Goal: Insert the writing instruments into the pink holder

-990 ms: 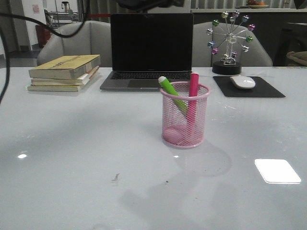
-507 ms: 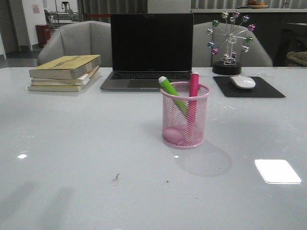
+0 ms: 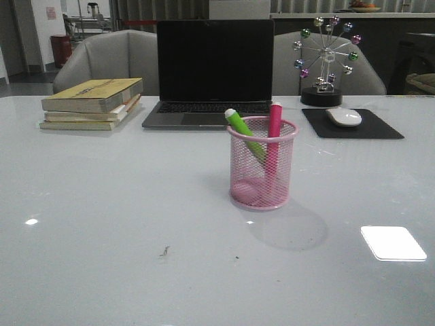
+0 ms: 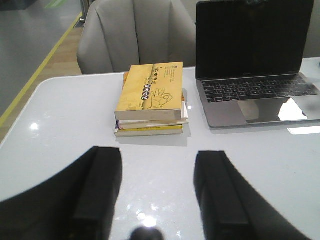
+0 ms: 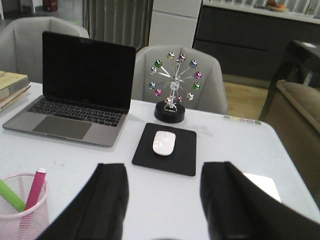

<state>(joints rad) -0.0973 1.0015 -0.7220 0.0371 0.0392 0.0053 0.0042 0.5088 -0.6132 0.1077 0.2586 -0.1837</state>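
The pink wire-mesh holder (image 3: pixel 262 164) stands upright at the middle of the white table. Inside it the green highlighter (image 3: pixel 244 133) leans left with its pale end up, and the magenta-pink highlighter (image 3: pixel 273 136) stands almost straight. The right wrist view catches the same holder (image 5: pixel 22 207) with the green marker (image 5: pixel 11 195) and pink marker (image 5: pixel 34 189) in it. My left gripper (image 4: pixel 157 160) hangs open over bare table, nothing between its fingers. My right gripper (image 5: pixel 165 175) is open and empty too, well off to the side of the holder. Neither arm shows in the front view.
An open laptop (image 3: pixel 215 71) sits behind the holder, with a stack of yellow books (image 3: pixel 92 102) to its left. On the right lie a white mouse (image 3: pixel 344 116) on a black pad (image 3: pixel 350 124) and a ferris-wheel ornament (image 3: pixel 325 58). Grey chairs stand beyond the table.
The dark arm parts and cables seen at the top and left edge one second ago have left the front view. Holder and markers have not moved.
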